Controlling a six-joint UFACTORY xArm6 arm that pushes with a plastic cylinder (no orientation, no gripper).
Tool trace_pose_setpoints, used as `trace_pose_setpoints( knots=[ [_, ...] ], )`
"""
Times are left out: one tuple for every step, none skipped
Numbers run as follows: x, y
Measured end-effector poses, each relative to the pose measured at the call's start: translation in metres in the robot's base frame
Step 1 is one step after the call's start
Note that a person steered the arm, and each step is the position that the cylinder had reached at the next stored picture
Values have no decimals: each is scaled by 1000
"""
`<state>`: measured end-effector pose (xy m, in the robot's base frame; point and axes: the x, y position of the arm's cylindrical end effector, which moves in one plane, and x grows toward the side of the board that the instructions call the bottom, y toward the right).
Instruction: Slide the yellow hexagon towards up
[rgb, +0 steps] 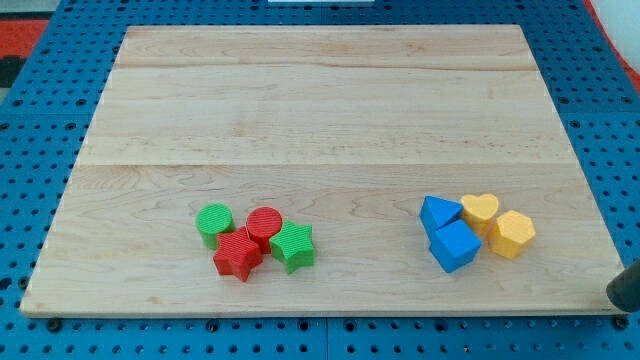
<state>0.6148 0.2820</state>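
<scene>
The yellow hexagon (514, 234) lies near the wooden board's (320, 110) bottom right, at the right end of a cluster. It touches a yellow heart (481, 210) on its upper left. A blue triangular block (438, 212) and a blue cube (454, 246) sit to the left of these. A dark rounded shape at the view's bottom right edge looks like my rod; my tip (614, 293) is to the right of and below the hexagon, well apart from it, just off the board's corner.
A second cluster lies at the bottom left of centre: a green cylinder (214, 221), a red cylinder (264, 224), a red star (238, 255) and a green star (293, 246). A blue perforated table (30, 180) surrounds the board.
</scene>
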Motion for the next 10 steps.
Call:
trace_pose_setpoints(
  knots=[
    [0, -2],
    [-29, -9],
    [-44, -49],
    [-6, -57],
    [-86, -87],
    [-112, -140],
    [-166, -151],
    [-215, -150],
    [-241, -145],
    [-244, -130]
  ],
)
